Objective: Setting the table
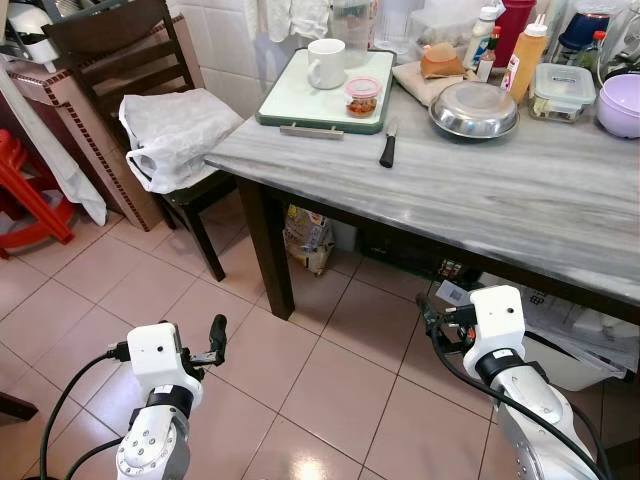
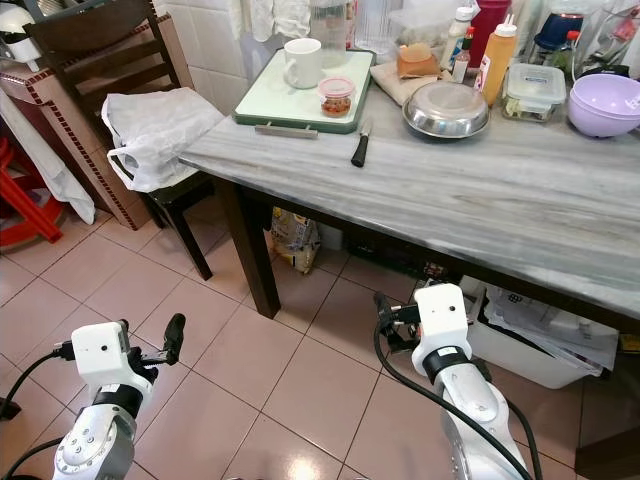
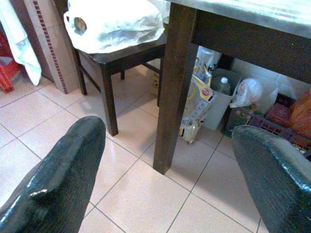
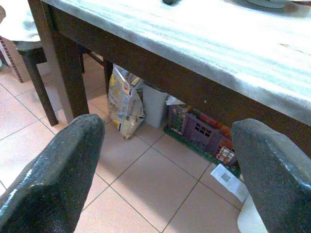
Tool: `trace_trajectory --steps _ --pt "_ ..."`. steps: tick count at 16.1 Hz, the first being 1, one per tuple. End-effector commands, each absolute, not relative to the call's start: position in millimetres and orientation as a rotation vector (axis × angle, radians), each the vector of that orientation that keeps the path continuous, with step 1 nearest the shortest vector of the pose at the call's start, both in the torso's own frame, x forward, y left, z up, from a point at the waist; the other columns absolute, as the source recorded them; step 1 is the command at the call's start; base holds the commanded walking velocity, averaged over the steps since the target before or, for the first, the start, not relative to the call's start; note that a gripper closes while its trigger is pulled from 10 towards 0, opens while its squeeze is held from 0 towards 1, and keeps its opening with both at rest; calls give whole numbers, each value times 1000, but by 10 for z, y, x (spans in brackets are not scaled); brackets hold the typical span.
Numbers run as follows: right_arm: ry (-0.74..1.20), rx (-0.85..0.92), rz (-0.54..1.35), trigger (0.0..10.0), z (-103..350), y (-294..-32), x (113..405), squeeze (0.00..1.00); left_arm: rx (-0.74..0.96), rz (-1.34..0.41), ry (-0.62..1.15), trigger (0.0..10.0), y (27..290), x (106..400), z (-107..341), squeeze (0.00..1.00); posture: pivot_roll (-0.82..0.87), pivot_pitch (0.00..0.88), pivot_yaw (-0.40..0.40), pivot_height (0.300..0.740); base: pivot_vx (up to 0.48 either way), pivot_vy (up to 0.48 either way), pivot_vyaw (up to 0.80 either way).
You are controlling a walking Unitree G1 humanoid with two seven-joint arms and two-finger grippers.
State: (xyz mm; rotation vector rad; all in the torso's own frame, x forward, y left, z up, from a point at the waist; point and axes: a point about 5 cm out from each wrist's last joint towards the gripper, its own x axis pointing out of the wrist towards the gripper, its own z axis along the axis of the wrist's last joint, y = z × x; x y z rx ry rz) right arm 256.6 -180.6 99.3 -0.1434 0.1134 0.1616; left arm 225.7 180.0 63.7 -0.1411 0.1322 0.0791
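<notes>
A grey marble-topped table (image 1: pixel 520 190) stands ahead. At its far left corner a green-rimmed tray (image 1: pixel 290 105) carries a white mug (image 1: pixel 326 63) and a small pink-lidded jar (image 1: pixel 362 96). A black-handled knife (image 1: pixel 388 146) lies beside the tray, and a covered steel dish (image 1: pixel 474 108) sits to the right of it. A purple bowl (image 1: pixel 620 104) is at the far right. My left gripper (image 1: pixel 212 345) is held at about table-top height over the floor tiles, open and empty. My right gripper (image 1: pixel 428 318) is also open and empty, in front of the table's front edge.
A dark wooden chair (image 1: pixel 120 50) with a white plastic bag (image 1: pixel 175 135) on its seat stands left of the table. Bottles and a lidded plastic container (image 1: pixel 560 92) crowd the back. Sacks and boxes (image 1: pixel 308 238) sit under the table by its leg (image 1: pixel 268 250).
</notes>
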Motion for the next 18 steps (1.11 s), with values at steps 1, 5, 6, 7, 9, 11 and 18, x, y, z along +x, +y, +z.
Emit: trace_trajectory --steps 1,5,6,7,9,11,18 --pt "123 -134 161 10000 988 -1803 2575 0 -128 98 153 10000 1851 2251 612 0 -106 107 68 740 -240 0 0" --pt "127 -131 158 10000 980 -1807 2582 0 -131 103 158 10000 1850 2257 613 0 -106 105 70 740 -256 0 0" --pt "128 -130 156 10000 977 -1807 2584 0 -130 104 158 10000 1847 2262 617 0 -105 105 69 740 -270 0 0" --pt "129 -129 156 10000 978 -1806 2586 0 -129 103 158 10000 1846 2264 618 0 -105 104 69 740 -266 0 0" --pt "128 -129 155 10000 978 -1805 2593 0 -126 106 159 10000 1847 2268 621 0 -104 104 69 740 -266 0 0" --pt "126 -126 154 10000 983 -1799 2598 0 -126 106 161 10000 1844 2266 620 0 -104 105 71 740 -266 0 0" --pt "123 -122 141 10000 998 -1797 2611 0 -122 103 170 10000 1840 2262 611 0 -105 109 72 740 -268 0 0"
